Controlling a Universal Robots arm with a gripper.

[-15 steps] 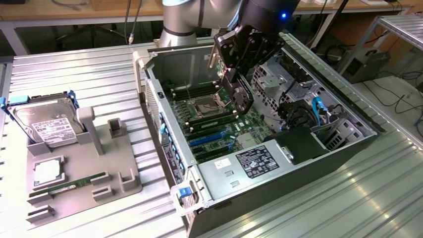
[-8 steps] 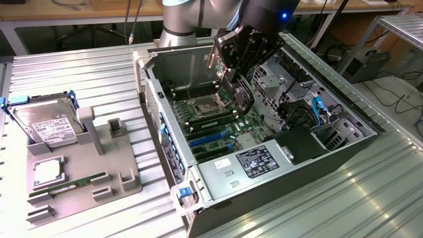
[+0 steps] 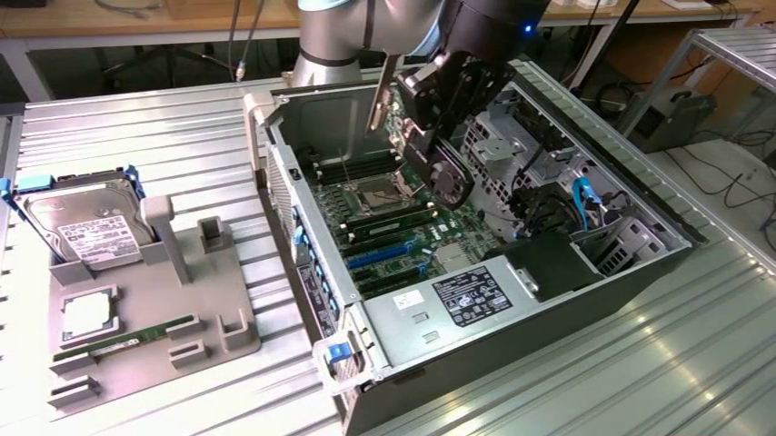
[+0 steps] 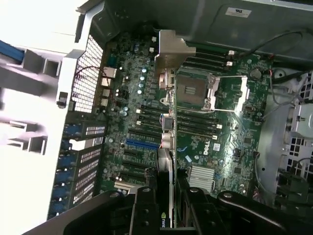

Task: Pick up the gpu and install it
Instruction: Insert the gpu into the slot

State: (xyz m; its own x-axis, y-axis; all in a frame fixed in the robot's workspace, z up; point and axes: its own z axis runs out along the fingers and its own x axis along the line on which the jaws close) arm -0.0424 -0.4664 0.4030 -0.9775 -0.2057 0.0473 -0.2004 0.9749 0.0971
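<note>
- One robot arm comes down from the top centre of the exterior view into an open computer case [image 3: 309,118], which lies on its side on a ribbed metal table [image 3: 145,127].
- Its gripper [image 3: 427,123] is clamped on the gpu [image 3: 450,184]. In the wrist view the two black fingers [image 4: 146,208] stand on either side of the card, which is seen edge-on between them.
- The gpu is held on edge above the motherboard [image 3: 406,238], in the upper middle of the exterior view.
- The card's silvery bracket [image 3: 384,95] rises toward the top of the frame, near the case's back wall. Its black cooler with the round fan is lower, over the board.
- Whether the card's lower edge touches the board cannot be told.
- The CPU socket [image 3: 373,196] lies just to the exterior view's left of the cooler.
- The blue expansion slots [image 3: 383,257] sit lower in the frame, near its centre. In the wrist view one of them ends just beside the card's edge.
- A labelled power supply [image 3: 479,295] fills the case's lower corner, toward the bottom centre of the exterior view.
- At the exterior view's left a grey holder [image 3: 182,300] stands beside the case. A hard drive [image 3: 83,227] stands upright in it, and a green memory stick [image 3: 127,341] lies in a groove nearer the lower left corner.
</note>
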